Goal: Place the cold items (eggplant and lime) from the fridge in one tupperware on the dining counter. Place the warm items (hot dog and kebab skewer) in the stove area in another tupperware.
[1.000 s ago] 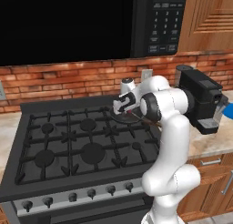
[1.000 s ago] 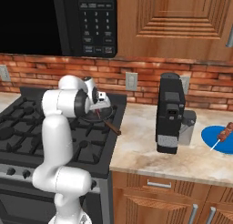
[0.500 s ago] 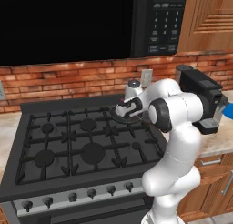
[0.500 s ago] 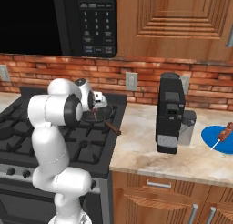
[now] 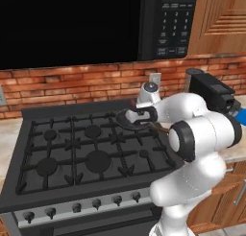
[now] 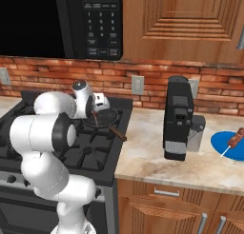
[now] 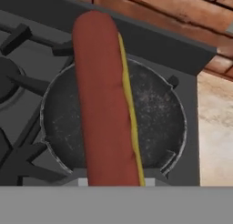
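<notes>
Reddish-brown and soft-looking, the hot dog [image 7: 107,100] hung over the pan [image 7: 168,123] on the stove [image 5: 72,153], fingers nearly closed round its end; light, slippery, better gripped mid-length.

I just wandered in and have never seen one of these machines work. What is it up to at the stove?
The white arm is reaching over the stove to a dark pan on a back burner. From the camera on its hand, a hot dog runs up from the bottom edge above the pan, apparently taken between its fingers. Off to the right, a kebab skewer lies on a blue plate past the black coffee machine.
</notes>
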You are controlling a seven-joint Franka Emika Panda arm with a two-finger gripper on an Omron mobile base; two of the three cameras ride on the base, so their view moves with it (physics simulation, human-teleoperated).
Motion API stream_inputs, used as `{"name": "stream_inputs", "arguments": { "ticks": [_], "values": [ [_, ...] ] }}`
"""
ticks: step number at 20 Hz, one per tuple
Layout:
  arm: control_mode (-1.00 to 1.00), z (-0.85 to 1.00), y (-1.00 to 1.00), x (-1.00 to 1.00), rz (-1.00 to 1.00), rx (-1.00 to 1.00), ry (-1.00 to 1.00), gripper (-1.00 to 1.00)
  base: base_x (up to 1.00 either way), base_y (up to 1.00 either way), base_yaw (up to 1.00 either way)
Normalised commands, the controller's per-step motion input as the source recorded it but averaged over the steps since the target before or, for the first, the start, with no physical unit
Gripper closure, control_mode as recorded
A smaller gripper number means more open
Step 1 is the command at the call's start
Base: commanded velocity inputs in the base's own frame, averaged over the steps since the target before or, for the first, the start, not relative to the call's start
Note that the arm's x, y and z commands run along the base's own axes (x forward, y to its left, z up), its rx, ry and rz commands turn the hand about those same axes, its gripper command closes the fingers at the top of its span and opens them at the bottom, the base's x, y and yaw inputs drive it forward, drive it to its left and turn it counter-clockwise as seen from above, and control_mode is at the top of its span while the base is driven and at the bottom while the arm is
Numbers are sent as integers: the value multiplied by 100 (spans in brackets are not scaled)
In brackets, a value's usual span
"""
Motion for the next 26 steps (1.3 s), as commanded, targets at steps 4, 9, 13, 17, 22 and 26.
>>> {"name": "stream_inputs", "arguments": {
  "ticks": [4,9,13,17,22,26],
  "values": [
    [-100,73,0,-45,2,2,0,100,0,0,0],
    [-100,59,0,-59,1,1,0,100,0,0,0],
    [-100,45,0,-72,0,2,-2,100,0,0,0],
    [-100,56,0,-74,0,3,0,100,0,0,0],
    [-100,57,0,-73,0,2,0,100,0,0,0],
    [-100,53,0,-73,0,1,0,100,0,0,0]
  ]
}}
